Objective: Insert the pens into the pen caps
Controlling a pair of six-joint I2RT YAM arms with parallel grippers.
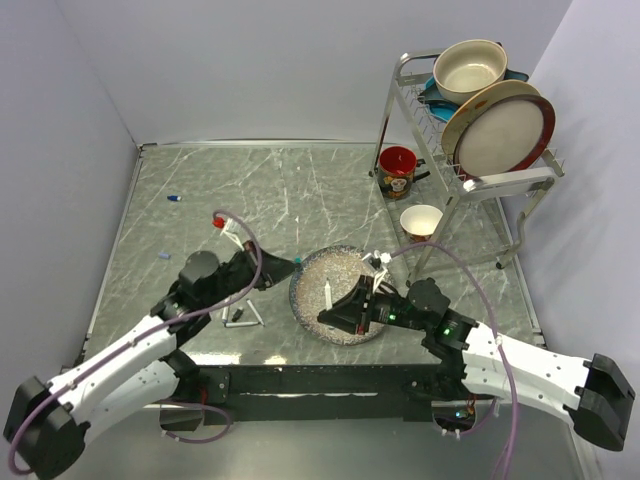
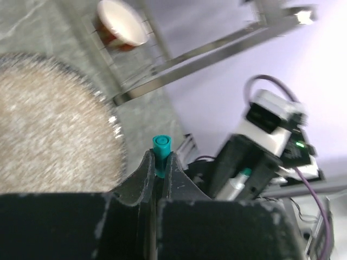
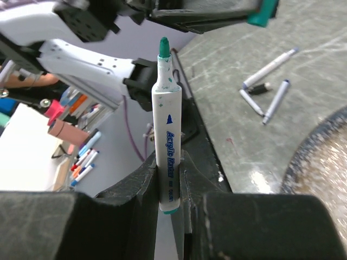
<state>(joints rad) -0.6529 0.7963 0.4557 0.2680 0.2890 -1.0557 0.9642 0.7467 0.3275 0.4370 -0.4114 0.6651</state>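
Marble tabletop holds three loose pens; left gripper clamps one teal cap, right gripper one pen.

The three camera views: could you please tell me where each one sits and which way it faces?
Top external: above and behind the bases, looking down on the table; both arms show, with the left gripper and right gripper.
Left wrist: on the left arm, looking past its own fingers, shut on the teal cap, toward the right gripper.
Right wrist: on the right arm, looking past its own fingers, shut on the teal-tipped pen, toward the left gripper.
Shared: both wrist views show the teal cap and teal-tipped pen.
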